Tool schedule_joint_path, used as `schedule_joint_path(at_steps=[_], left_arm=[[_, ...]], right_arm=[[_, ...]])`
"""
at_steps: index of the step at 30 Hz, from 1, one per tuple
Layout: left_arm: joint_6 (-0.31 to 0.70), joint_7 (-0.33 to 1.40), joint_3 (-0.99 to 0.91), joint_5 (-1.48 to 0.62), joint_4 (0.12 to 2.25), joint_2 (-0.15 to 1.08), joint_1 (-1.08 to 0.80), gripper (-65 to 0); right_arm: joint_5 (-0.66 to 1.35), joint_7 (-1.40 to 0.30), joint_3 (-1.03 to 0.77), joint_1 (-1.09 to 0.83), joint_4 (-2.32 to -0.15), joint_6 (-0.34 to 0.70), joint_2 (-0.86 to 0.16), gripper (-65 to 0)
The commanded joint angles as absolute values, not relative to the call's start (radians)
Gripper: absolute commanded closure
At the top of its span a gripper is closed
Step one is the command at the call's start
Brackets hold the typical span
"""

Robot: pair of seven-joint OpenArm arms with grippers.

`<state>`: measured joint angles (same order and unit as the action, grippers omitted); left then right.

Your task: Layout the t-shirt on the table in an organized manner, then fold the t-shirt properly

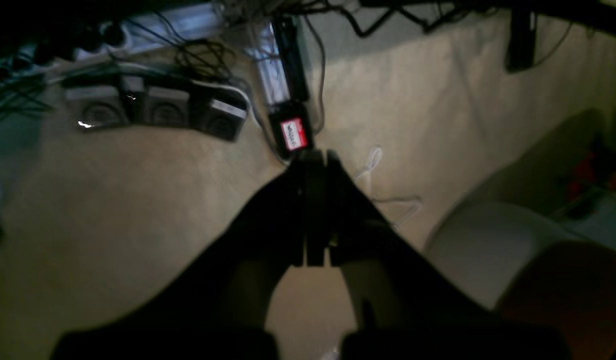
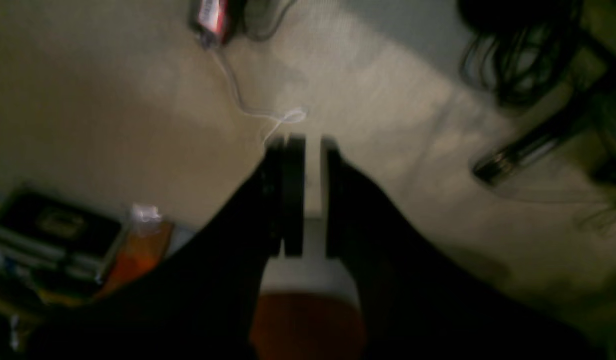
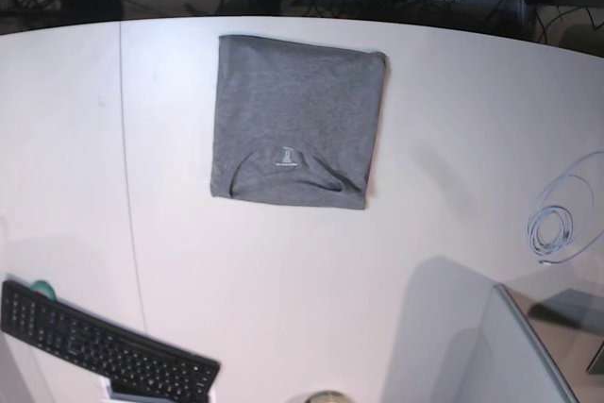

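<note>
1. Neither arm shows from above; only the two wrist views give them, both dim and blurred, pointing down at beige carpet.
2. The left fingers [image 1: 315,160] are pressed flat together, nothing between them.
3. The right fingers [image 2: 302,145] stand a narrow slit apart, nothing visibly between them (pale floor shows through).
4. The t-shirt [image 3: 297,120] lies folded into a neat, nearly square block at the far middle of the counter [image 3: 396,233], soft heather-grey cotton, collar curve and pale label facing up near its front edge.
5. The counter is smooth white, curved along its far edge, with a thin dark seam at the left.
6. A black keyboard [image 3: 109,351] is cut off at the lower left; a coiled white cable [image 3: 557,224] lies at the right.
</note>
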<state>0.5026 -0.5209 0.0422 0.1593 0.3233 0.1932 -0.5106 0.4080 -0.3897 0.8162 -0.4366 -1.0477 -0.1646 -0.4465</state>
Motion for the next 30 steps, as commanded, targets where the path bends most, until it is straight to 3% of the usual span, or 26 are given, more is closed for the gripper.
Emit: schedule_joint_path(at_steps=[1, 4, 6, 8, 10, 17, 30], left_arm=[[0.504, -0.532, 0.071, 0.163, 0.242, 0.182, -0.466, 0.0], [0.455, -0.530, 0.139, 0.171, 0.041, 0.145, -0.317, 0.0], [0.424, -0.526, 0.166, 0.171, 0.027, 0.125, -0.277, 0.0], [0.417, -0.524, 0.179, 0.171, 0.042, 0.114, -0.257, 0.0], [0.417, -0.522, 0.179, 0.165, 0.036, 0.094, -0.231, 0.0], [0.414, -0.522, 0.180, 0.170, 0.044, 0.096, -0.209, 0.0], [0.414, -0.522, 0.179, 0.163, 0.002, 0.145, -0.236, 0.0]], right_arm=[[0.400, -0.371, 0.834, -0.398, -0.938, -0.174, -0.421, -4.8], [0.400, -0.159, 0.894, -0.260, -0.470, -0.174, -0.288, -5.3], [0.400, 0.073, 0.943, -0.196, -0.170, -0.174, -0.199, -5.4], [0.400, 0.297, 0.981, -0.174, 0.000, -0.174, -0.159, -5.6], [0.406, 0.423, 0.993, -0.188, 0.000, -0.174, -0.160, -5.6], [0.407, 0.426, 0.993, -0.248, -0.137, -0.176, -0.236, -5.6], [0.407, 0.426, 0.995, -0.202, -0.154, -0.176, -0.208, -5.6]])
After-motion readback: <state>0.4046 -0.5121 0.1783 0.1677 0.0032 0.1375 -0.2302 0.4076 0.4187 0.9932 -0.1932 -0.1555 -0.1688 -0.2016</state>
